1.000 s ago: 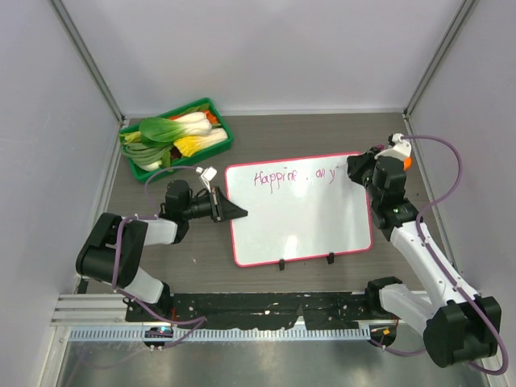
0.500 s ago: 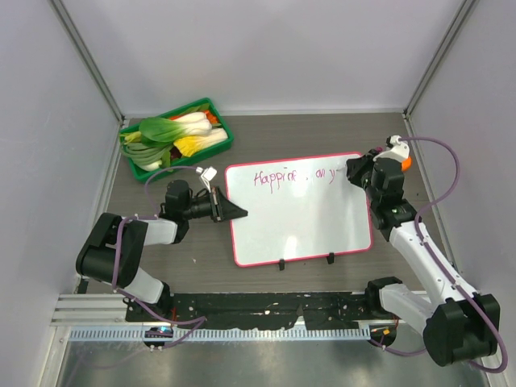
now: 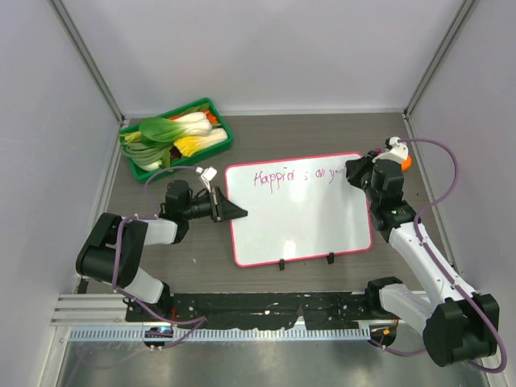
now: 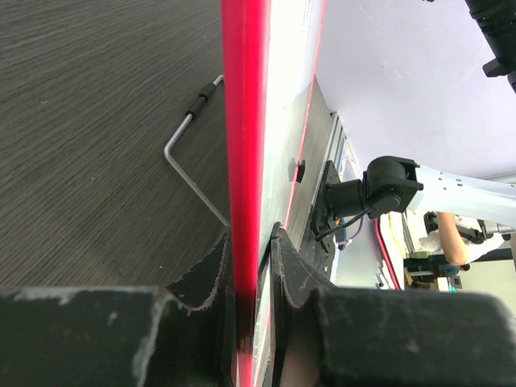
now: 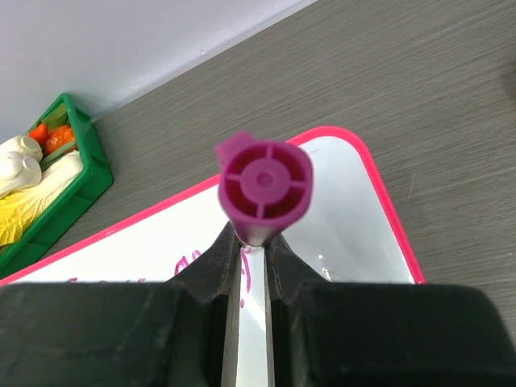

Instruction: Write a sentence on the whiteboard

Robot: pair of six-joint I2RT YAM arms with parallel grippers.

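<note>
The whiteboard, white with a pink-red frame, is held tilted up off the dark table. The sentence in thin magenta letters runs along its far edge. My left gripper is shut on the board's left frame; in the left wrist view the red frame runs between the jaws. My right gripper is over the board's far right corner, shut on a purple marker seen end-on, with its tip hidden below. Magenta strokes show on the board just under the marker.
A green tray of vegetables stands at the far left, also in the right wrist view. Two small black feet sit at the board's near edge. A bent metal rod lies on the table behind the board.
The right gripper has shifted slightly down. The last word is being written, at the "y". The left gripper has not moved.
</note>
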